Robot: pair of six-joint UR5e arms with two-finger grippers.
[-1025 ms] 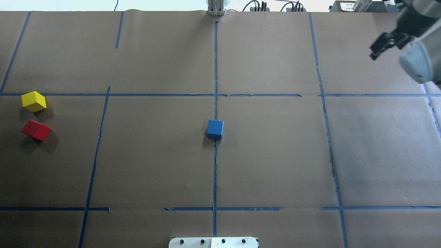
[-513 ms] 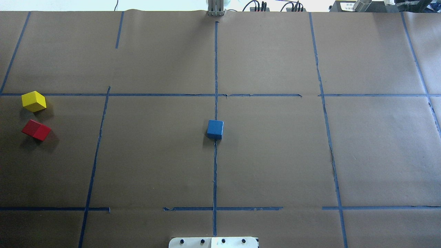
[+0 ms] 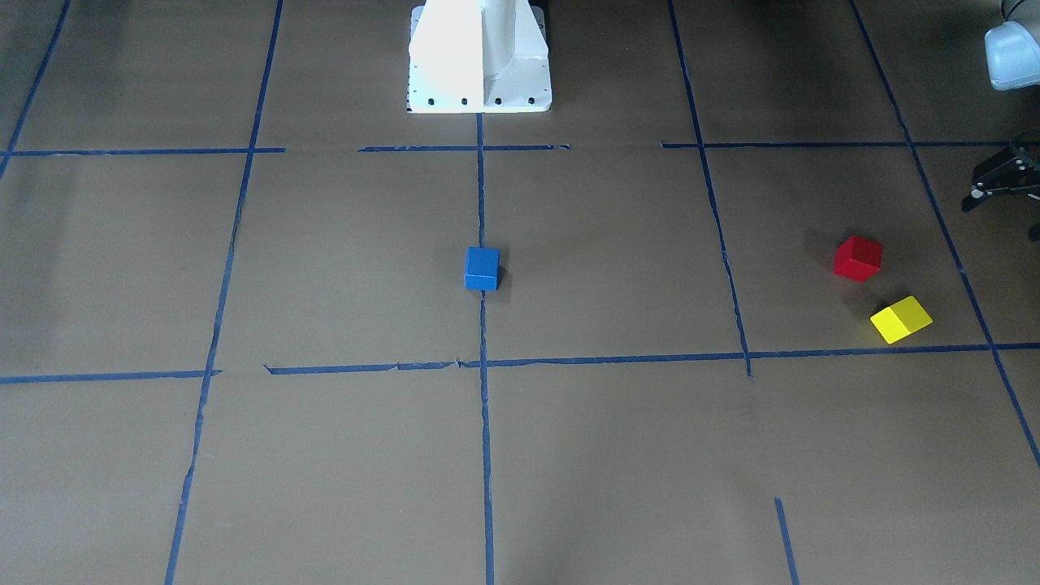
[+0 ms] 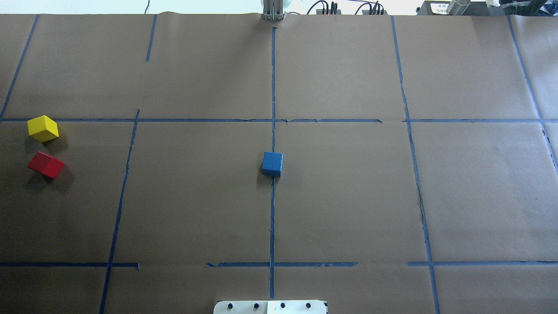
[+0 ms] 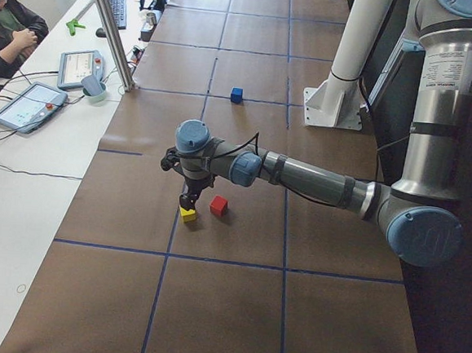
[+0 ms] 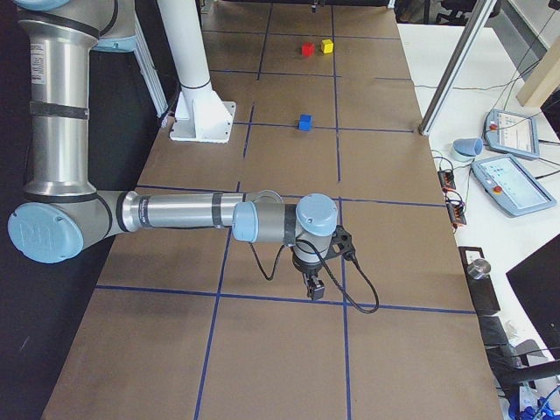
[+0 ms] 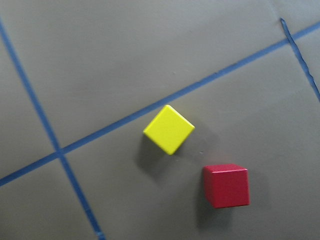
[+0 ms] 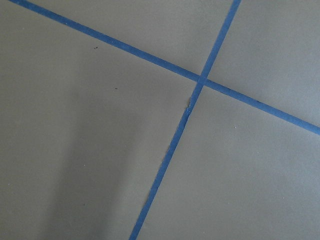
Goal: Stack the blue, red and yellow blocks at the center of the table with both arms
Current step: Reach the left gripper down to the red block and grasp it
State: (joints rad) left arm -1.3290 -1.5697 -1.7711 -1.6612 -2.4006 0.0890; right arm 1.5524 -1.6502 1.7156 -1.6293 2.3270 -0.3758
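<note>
The blue block (image 4: 272, 163) sits on the middle tape line at the table's center; it also shows in the front-facing view (image 3: 482, 268). The yellow block (image 4: 42, 128) and the red block (image 4: 45, 164) lie apart at the table's far left, and both show in the left wrist view, yellow (image 7: 169, 129) and red (image 7: 226, 185). My left gripper (image 3: 1003, 187) hangs above them, cut by the frame edge, and its jaws look apart and empty. My right gripper (image 6: 315, 289) hovers over bare paper far to the right; I cannot tell whether it is open or shut.
Brown paper with blue tape lines (image 4: 273, 87) covers the table. The robot's white base (image 3: 479, 57) stands at the near edge. Tablets (image 5: 29, 105) and a person (image 5: 11, 20) are beside the far edge.
The right arm has left the overhead view's top right corner. The three blocks have not moved.
</note>
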